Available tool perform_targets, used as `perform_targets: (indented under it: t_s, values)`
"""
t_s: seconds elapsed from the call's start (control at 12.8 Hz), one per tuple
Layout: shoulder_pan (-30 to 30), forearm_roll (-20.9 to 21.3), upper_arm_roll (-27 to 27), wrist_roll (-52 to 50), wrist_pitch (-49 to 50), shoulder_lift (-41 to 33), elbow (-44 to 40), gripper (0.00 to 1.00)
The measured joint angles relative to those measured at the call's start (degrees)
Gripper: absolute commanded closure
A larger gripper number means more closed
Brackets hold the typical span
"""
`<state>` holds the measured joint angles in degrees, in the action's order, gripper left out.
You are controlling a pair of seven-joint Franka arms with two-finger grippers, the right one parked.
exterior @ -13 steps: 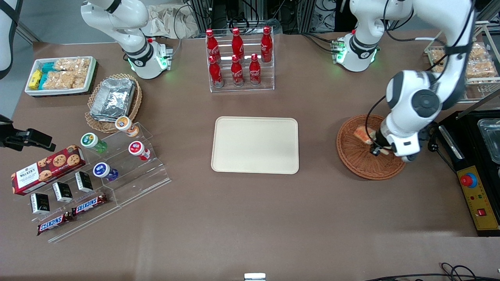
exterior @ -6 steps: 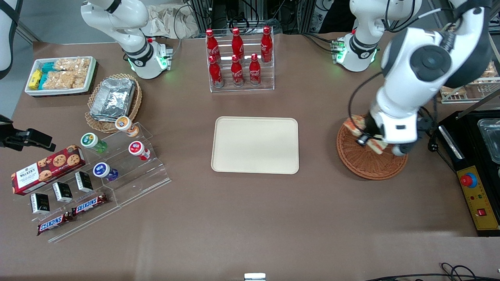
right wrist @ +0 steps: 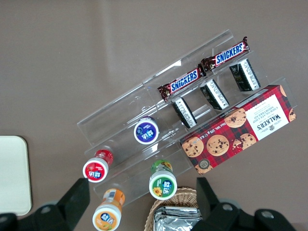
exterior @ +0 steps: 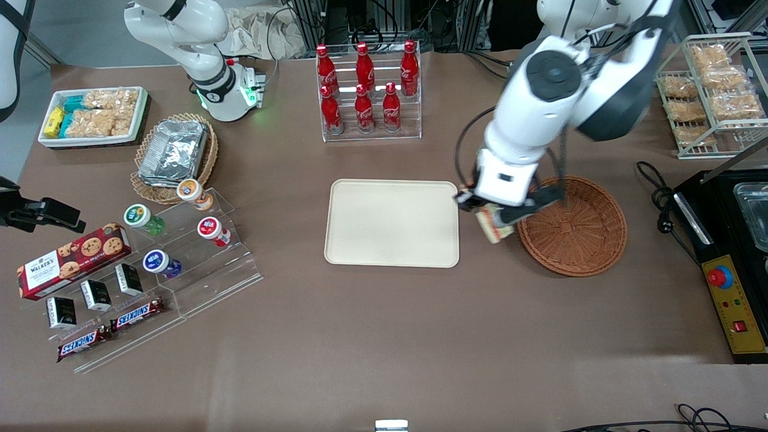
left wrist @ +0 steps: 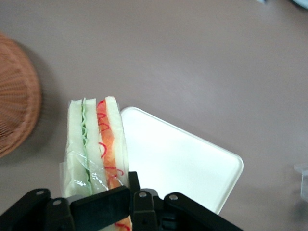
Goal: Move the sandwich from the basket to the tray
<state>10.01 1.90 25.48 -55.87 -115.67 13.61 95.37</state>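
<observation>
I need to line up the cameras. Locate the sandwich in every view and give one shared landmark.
Front view: sandwich in the gripper, between tray and basket.
Left wrist view: sandwich clamped, beside the tray's corner.
Right wrist view: absent.
Shared landmark: the tray.

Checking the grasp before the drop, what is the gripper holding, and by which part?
The gripper holds the sandwich by one end, between basket and tray.

The gripper (exterior: pixel 487 217) holds the sandwich (exterior: pixel 493 221) above the table, between tray (exterior: pixel 391 222) and basket (exterior: pixel 573 225).
</observation>
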Motion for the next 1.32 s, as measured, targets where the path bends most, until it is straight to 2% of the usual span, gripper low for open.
perform_targets:
  t_s: [0.31,0.47,0.78,1.09,1.17,1.25,1.32]
  values:
    - [0.1,0.0,2.0,12.7,-8.3,7.1,2.9,1.0]
    - [0.2,0.4,2.4,15.8,-11.5,9.1,5.0,1.0]
    - [2.2,3.2,2.7,16.3,-16.7,12.5,7.8,1.0]
    - [2.2,7.3,2.7,16.3,-27.1,14.5,15.1,1.0]
    - [2.2,8.1,2.7,16.3,-28.2,15.3,15.9,0.59]
    - [2.2,8.5,2.7,16.3,-28.8,15.9,16.1,0.05]
    - [2.2,9.3,2.7,16.3,-29.0,16.3,16.1,0.0]
